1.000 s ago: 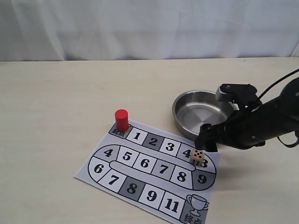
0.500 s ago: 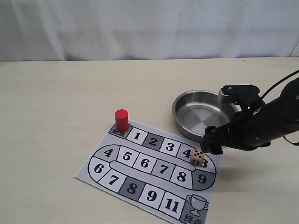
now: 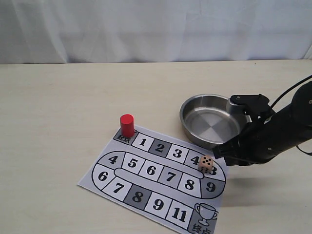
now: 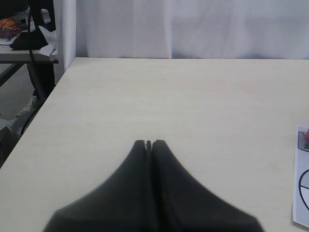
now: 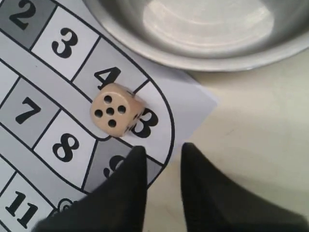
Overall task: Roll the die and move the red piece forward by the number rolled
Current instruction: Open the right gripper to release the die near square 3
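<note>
The left gripper (image 4: 148,145) is out of the exterior view. Its wrist camera shows the jaws pressed together with nothing between them, over bare bench (image 3: 58,107), with one side edge and a far corner of the bench ahead of it. A strip of the board (image 4: 301,179) shows at the border of that view.

The board (image 3: 146,180), a printed sheet with a numbered track, lies askew near the front edge of the bench, a little toward the right-hand corner. The red piece (image 3: 127,125) stands upright on the board's starting square, at the corner of the sheet nearest the bench's far edge, just beside square 1.

The die (image 3: 206,164) rests on the board at the bend of the track, where square 4 meets square 3. The face turned to the right wrist camera shows five pips.

Behind the die, toward the far edge, sits a steel bowl (image 3: 195,109), its rim just beside the sheet.

The right gripper (image 3: 220,152) hangs low on the right-edge side of the die, close to it but apart. Its jaws stand slightly parted, gripping nothing, with the bench showing through the narrow gap. One fingertip (image 5: 137,159) is above square 9.
</note>
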`<state>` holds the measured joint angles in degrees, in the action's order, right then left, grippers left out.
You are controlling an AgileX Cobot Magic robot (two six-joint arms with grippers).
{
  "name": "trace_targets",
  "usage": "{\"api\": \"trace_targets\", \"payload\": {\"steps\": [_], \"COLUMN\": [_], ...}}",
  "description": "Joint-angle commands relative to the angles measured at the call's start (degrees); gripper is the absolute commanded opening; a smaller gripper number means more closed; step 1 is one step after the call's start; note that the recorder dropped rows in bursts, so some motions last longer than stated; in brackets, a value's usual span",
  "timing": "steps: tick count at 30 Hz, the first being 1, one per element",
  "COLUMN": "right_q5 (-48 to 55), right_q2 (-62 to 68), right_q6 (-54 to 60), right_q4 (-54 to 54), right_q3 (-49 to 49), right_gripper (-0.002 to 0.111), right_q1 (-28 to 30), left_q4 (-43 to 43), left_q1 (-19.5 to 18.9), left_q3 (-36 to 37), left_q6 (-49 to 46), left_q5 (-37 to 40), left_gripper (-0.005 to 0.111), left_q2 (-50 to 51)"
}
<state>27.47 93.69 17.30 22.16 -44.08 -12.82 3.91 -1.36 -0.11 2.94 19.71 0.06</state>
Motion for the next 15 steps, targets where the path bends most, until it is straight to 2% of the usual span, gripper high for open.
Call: {"api": "trace_targets", "payload": {"steps": [1,7,15], "right_q5": [0.9,-0.3,-2.1], "right_q2": [-0.5,0.0,5.8], "right_q6": [0.0,-1.3,-3.0], "right_q4": [0.1,-3.7,-3.6], "right_q3": [0.1,0.1,0.1], "right_gripper": [0.004,0.004,0.004], "right_q1": [-1.4,-6.8,-7.3], "left_q4": [0.0,0.0,0.0], "left_q1": [0.0,0.0,0.0], "left_q3": [0.1,0.1,0.1], "left_q6": [0.3,0.3,0.3], "left_q5": [-0.7,-0.7,-0.7], "left_gripper": [0.0,0.0,0.0], "left_q2": [-0.1,-0.1,-0.1]}}
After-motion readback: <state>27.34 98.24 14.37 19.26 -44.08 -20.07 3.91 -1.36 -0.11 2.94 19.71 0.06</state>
